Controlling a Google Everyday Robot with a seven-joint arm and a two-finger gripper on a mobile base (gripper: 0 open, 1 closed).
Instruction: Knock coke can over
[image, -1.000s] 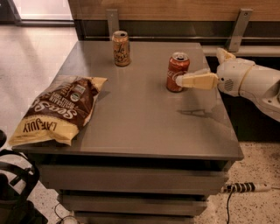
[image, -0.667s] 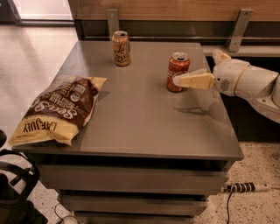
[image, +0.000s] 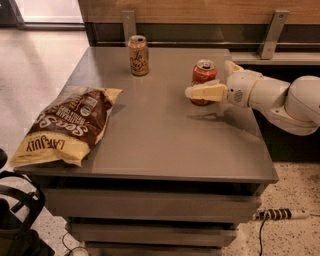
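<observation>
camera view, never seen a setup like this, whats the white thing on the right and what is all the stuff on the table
The white thing is a robot arm reaching in from the right. At its tip is the gripper, its pincer-like hand, open and reaching around the coke can, which stands upright. It is not holding the can. There is only this one view, looking down on the grey table from its front; where the camera sits is not known. Also on the table: a tan can upright near the back edge, and a brown and yellow chip bag lying flat at the front left.
</observation>
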